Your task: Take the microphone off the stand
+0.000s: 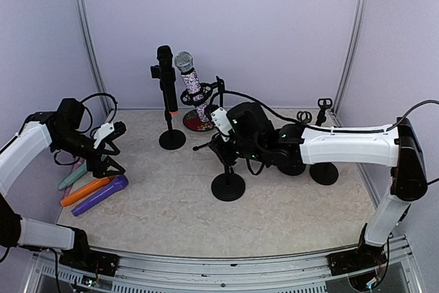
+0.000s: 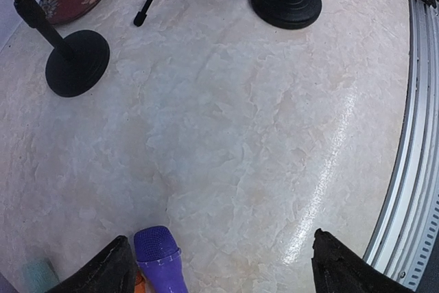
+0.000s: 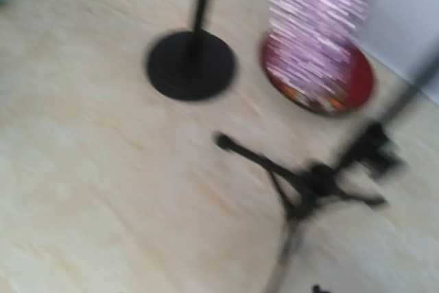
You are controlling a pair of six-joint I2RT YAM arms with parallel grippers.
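**Operator:** Where is my right hand?

**Spotter:** Your right hand (image 1: pixel 217 120) is mid-table, just beside the lower end of the sparkly microphone (image 1: pixel 191 80), which is at its eleven o'clock. I cannot tell if the hand is clenched or released. Its wrist view is smeared and shows no fingers.

**Operator:** And the microphone?

**Spotter:** It sits tilted, head up, in the ring of its stand (image 1: pixel 184 95), above a red plate (image 1: pixel 195 127), toward twelve o'clock on the table (image 1: pixel 171 211). A black microphone (image 1: pixel 165 73) stands at its nine o'clock.

**Operator:** My left side?

**Spotter:** Your left hand (image 1: pixel 112 143) hangs released at the table's nine o'clock, over a purple microphone (image 1: pixel 101 195), grasping nothing.

**Operator:** Which step is this?

**Spotter:** I'd call it the carry of the tripod stand, with the set-down not yet done. Next you need a steady carry, then a level set-down, or the stand may tip.
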